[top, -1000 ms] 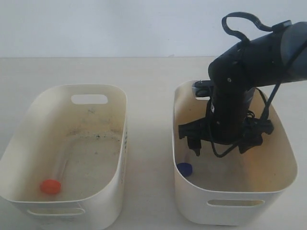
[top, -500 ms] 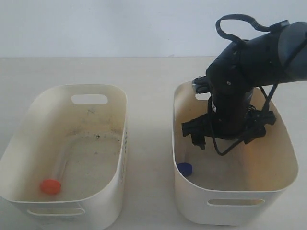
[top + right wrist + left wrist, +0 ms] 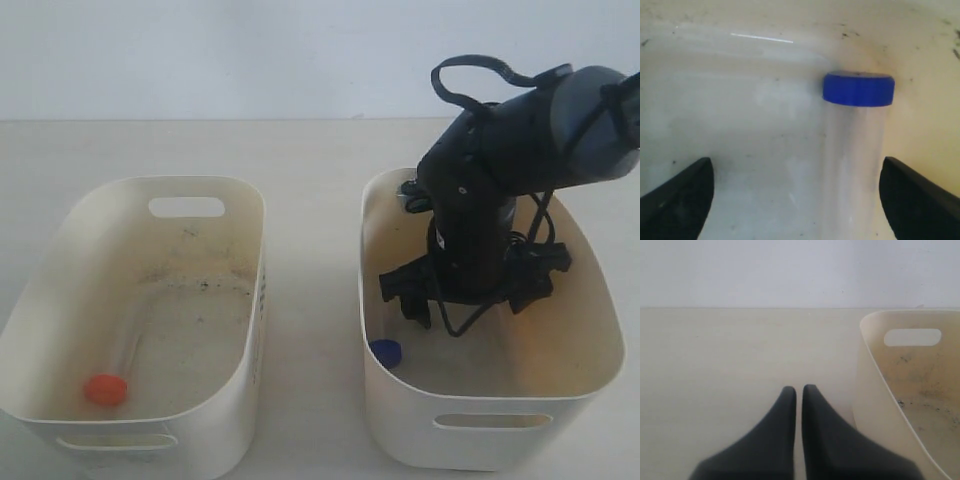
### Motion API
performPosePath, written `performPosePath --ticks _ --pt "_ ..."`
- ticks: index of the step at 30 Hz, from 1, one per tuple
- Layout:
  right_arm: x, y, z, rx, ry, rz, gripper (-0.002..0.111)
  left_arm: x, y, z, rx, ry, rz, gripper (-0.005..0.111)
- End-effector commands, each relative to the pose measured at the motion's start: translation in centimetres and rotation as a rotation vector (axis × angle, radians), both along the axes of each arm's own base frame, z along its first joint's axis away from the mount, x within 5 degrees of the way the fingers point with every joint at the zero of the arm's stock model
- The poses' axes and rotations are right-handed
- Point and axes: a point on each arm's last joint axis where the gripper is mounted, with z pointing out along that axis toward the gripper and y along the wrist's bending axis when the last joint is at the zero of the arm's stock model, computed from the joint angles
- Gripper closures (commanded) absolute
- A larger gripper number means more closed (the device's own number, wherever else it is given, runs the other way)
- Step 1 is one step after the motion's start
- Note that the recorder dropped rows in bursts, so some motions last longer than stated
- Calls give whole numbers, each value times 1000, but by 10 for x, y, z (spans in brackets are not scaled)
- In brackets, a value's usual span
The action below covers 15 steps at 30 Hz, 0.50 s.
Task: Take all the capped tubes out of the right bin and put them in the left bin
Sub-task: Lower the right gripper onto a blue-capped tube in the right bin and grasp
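Blue-capped tube [image 3: 855, 150] lies on the floor of the right bin [image 3: 490, 405], between the wide-spread jaws of the right gripper [image 3: 795, 167], which holds nothing. The left gripper [image 3: 799, 390] is pinched together, empty, beside the left bin [image 3: 240, 400], where one orange-capped tube [image 3: 108, 385] lies: two tubes, two bins

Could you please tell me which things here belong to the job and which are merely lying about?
Job: blue-capped tube, right bin, left bin, orange-capped tube already inside it, open right gripper.
Lying about: only the table and the shut left gripper.
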Motion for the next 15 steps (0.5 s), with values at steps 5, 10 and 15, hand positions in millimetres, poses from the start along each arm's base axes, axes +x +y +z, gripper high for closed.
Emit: performPosePath --ticks 5,10,15 --pt "-3 -7 -13 -24 87 -38 24 0 0 -1 -11 1 -3 103" --pt "-3 3 -17 81 92 -19 24 0 0 -1 -11 1 -3 103" --pt "-3 4 -17 95 96 -2 25 0 0 -1 -11 1 -3 103"
